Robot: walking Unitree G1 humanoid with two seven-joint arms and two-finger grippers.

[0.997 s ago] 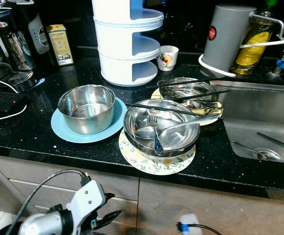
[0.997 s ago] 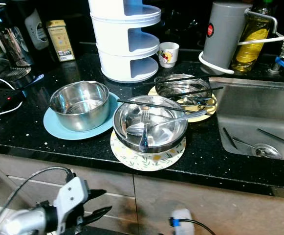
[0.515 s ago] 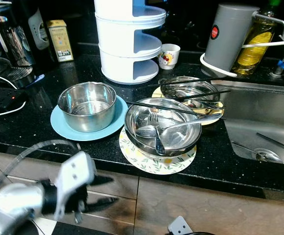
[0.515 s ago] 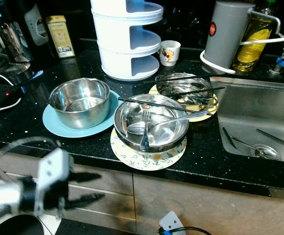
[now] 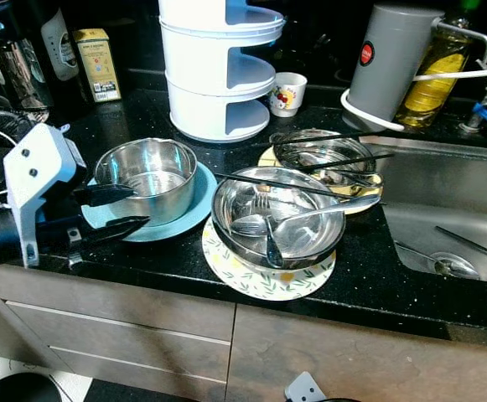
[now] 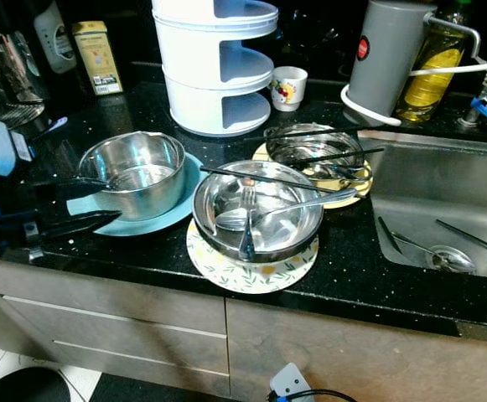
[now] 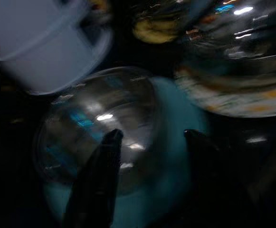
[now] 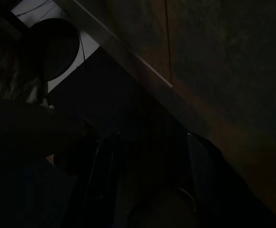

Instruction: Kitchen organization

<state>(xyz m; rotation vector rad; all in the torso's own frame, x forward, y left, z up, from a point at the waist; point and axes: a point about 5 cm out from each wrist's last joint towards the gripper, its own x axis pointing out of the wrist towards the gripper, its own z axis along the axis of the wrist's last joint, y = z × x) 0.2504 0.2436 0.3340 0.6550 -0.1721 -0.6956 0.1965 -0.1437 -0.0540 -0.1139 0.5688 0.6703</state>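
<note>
left gripper (image 5: 119, 209) at lower left, fingers spread, tips over the blue plate (image 5: 189, 213) by the counter's front edge, astride the steel pot's rim. bare counter (image 5: 377, 276) right of centre. large bowl (image 5: 278, 218) centre. white rack (image 5: 214, 67) behind.

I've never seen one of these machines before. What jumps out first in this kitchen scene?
The left gripper, fingers spread open, reaches over the counter's front edge toward a steel pot on a blue plate. Right of it, a steel bowl holding cutlery sits on a floral plate, with the sink further right.
</note>
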